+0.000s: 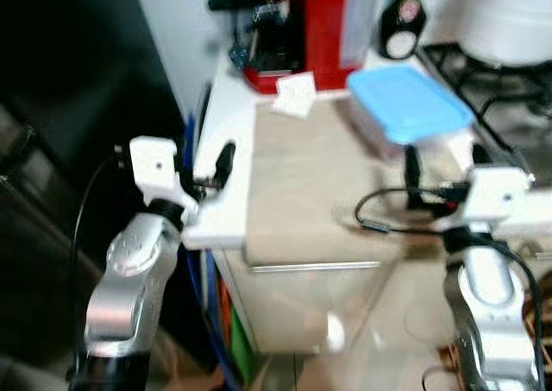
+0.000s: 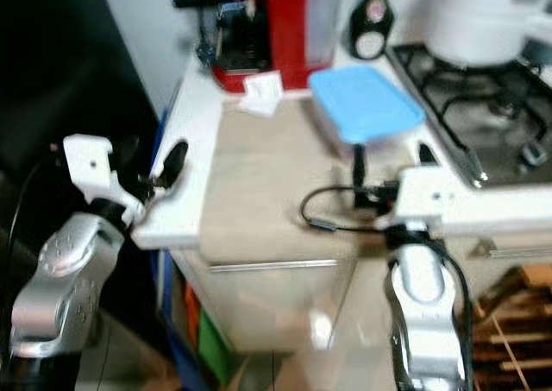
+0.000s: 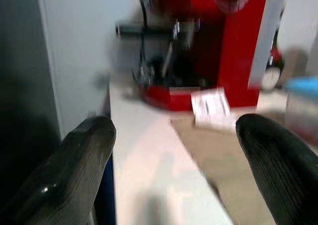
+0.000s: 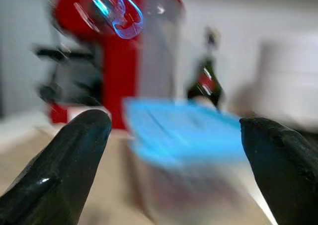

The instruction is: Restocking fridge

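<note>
You are at the start: nothing is picked up. The right gripper [image 1: 440, 162], fingers spread and empty, faces the blue-lidded box [image 1: 409, 103] just ahead on the tabletop [image 1: 302, 184]. The left gripper [image 3: 184, 150], also spread, hovers at the tabletop's edge. Grasping and stowing remain.

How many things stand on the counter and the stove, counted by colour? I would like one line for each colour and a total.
Red: 1, the coffee machine
Blue: 1, the lidded box
Dark green: 1, the bottle
White: 2, the paper packet and the pot on the stove
Total: 5
</note>
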`<state>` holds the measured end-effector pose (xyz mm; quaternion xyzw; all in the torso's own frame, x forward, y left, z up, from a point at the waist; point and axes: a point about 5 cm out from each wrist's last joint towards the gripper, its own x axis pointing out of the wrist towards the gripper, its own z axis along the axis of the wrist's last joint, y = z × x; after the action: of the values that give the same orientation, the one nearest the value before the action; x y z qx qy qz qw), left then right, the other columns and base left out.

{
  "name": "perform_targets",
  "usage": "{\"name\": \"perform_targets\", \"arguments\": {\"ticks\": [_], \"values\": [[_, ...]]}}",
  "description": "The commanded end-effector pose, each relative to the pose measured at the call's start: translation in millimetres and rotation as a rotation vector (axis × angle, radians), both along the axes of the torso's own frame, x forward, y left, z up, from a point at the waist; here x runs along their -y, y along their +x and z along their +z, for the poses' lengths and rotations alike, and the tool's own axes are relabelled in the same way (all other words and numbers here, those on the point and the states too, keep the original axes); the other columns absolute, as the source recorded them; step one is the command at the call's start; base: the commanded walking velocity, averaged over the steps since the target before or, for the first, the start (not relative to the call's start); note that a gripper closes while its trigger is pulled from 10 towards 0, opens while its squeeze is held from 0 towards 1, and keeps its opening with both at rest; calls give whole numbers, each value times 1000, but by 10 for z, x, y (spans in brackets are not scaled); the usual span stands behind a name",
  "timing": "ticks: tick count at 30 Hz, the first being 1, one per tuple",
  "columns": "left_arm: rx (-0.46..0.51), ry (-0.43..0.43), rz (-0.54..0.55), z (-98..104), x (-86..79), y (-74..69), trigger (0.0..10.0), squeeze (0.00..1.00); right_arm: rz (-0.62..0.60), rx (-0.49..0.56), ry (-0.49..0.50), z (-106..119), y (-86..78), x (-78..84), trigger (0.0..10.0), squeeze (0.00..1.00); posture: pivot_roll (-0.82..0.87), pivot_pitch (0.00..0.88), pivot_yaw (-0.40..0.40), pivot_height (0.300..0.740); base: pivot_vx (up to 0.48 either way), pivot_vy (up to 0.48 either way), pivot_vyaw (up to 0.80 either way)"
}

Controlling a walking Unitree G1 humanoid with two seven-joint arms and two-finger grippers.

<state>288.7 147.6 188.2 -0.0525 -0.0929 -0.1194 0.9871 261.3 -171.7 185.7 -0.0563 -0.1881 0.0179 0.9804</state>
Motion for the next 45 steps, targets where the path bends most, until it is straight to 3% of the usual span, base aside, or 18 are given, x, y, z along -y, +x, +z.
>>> {"name": "perform_targets", "arguments": {"ticks": [1, 9, 19, 30, 35, 41, 44, 45], "values": [[50, -5, -3, 131, 51, 55, 10000, 0, 0, 50, -17, 96, 29, -5, 10000, 0, -119, 0, 63, 740, 0, 0, 0], [81, 9, -29, 171, 86, 15, 10000, 0, 19, 64, -29, 131, 20, -45, 10000, 0, -123, 0, 66, 740, 0, 0, 0], [86, -27, -19, 242, 113, 132, 10000, 0, 23, 69, -30, 137, 19, -81, 10000, 0, -140, 0, 77, 740, 349, -320, 0], [109, -60, -86, 301, 211, 81, 10000, 0, 26, 51, -28, 107, 17, -79, 10000, 0, -140, 0, 79, 740, 279, -201, 0], [97, -64, -64, 302, 181, 102, 10000, 0, 63, 38, 8, 116, 34, -128, 10000, 0, -136, 0, 78, 740, 0, 0, 0], [101, -66, -50, 341, 140, 118, 10000, 0, 164, -3, 189, 252, 99, -229, 10000, 0, -128, 0, 78, 740, 0, 0, 0], [89, -67, -53, 330, 142, 128, 10000, 0, 200, -5, 202, 291, 108, -256, 10000, 0, -128, 0, 78, 740, 0, 0, 0], [45, -81, -71, 292, 170, 152, 10000, 0, 209, 5, 172, 339, 125, -244, 10000, 0, -131, 0, 79, 740, 0, 0, 0]]}}
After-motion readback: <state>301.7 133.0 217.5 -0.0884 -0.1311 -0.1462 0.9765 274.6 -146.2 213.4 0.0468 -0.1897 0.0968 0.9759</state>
